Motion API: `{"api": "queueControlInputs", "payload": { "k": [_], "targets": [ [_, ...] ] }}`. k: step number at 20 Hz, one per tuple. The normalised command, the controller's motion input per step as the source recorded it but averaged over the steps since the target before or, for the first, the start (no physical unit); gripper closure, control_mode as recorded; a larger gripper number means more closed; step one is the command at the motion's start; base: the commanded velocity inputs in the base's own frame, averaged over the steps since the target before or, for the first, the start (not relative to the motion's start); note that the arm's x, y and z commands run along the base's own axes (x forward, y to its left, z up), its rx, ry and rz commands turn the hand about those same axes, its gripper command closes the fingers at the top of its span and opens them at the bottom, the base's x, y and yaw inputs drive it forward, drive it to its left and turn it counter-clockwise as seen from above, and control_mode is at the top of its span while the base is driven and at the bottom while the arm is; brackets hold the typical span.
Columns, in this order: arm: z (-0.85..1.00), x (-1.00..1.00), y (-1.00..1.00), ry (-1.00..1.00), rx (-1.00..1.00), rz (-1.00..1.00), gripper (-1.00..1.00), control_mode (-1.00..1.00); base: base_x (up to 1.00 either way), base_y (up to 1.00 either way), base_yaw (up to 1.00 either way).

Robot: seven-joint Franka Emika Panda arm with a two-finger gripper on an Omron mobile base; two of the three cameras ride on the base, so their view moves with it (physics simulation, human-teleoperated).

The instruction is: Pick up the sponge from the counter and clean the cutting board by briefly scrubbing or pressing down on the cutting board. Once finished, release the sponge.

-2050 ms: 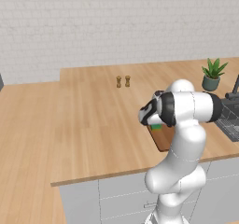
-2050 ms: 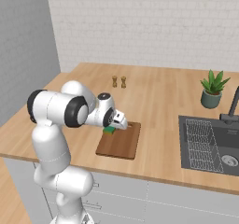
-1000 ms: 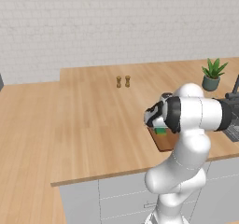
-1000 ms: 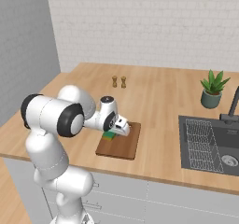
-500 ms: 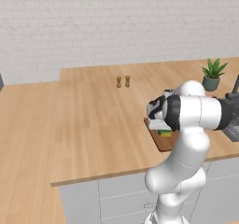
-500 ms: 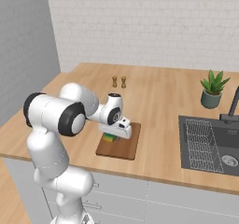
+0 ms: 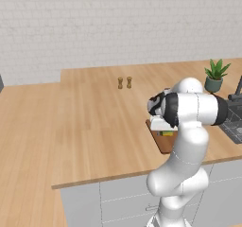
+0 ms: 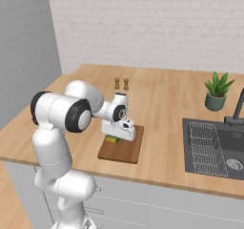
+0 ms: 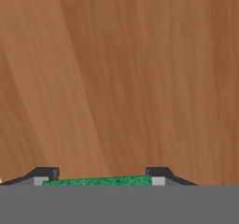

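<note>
Since a second ago the gripper (image 9: 100, 176) has shifted slightly, pressing the clamped sponge (image 9: 97, 181) onto the cutting board (image 8: 128, 151), so scrubbing's basically happening; letting go comes next.

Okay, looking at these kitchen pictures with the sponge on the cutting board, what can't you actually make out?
- Small green sponge, hand view: a thin strip shows between the gripper tips; the bottom edge cuts the rest.
- Dark reddish-brown wooden cutting board, left base view: mostly behind the white arm; slot handle unseen.
- Sponge-to-board contact, right base view: hidden under the hand.
- Two small brown shakers: too small to identify.
</note>
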Motion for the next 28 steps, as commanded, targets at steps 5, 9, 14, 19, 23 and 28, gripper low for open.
{"api": "queueControlInputs", "payload": {
  "k": [5, 9, 14, 19, 23, 28],
  "targets": [
    [-0.48, -0.56, 0.00, -0.11, -0.03, 0.00, 1.00, -1.00, 0.00, 0.00, 0.00],
    [-0.33, -0.39, 0.00, -0.20, -0.05, 0.00, 1.00, -1.00, 0.00, 0.00, 0.00],
    [-0.24, -0.23, 0.00, -0.11, -0.01, 0.00, 1.00, -1.00, 0.00, 0.00, 0.00],
    [-0.26, -0.24, 0.00, -0.05, 0.00, 0.00, 1.00, -1.00, 0.00, 0.00, 0.00],
    [-0.14, -0.15, 0.00, -0.03, 0.00, 0.00, 1.00, -1.00, 0.00, 0.00, 0.00],
    [0.00, 0.00, 0.00, 0.00, 0.00, 0.00, 1.00, -1.00, 0.00, 0.00, 0.00]
  ]
}}
